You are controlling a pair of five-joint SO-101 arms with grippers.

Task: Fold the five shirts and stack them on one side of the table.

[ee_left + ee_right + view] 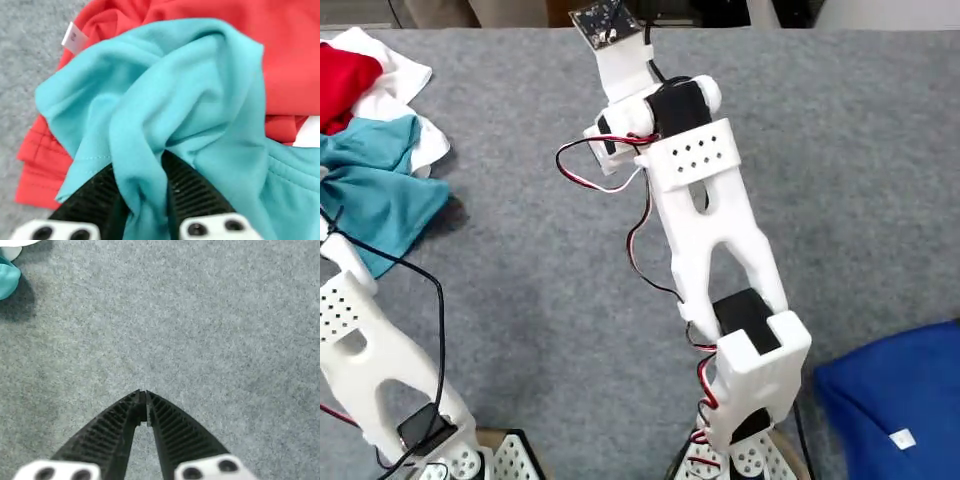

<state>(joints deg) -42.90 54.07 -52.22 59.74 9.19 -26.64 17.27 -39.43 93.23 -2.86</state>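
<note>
A crumpled teal shirt (375, 190) lies at the table's left edge, partly over a red shirt (340, 80) and a white shirt (400, 75). My left gripper (141, 167) is shut on a bunched fold of the teal shirt (175, 90), with the red shirt (290, 60) spread beneath it. A blue shirt (890, 400) lies at the near right corner. The right arm (705, 210) stretches toward the far middle of the table. Its gripper (143, 396) is shut with nothing in it, well above bare grey carpet (210, 315).
The grey carpeted table (520, 280) is bare across its middle and far right. The left arm (360, 340) stands at the near left, with black and red cables hanging by both arms. A white tag (72, 37) sticks out of the red shirt.
</note>
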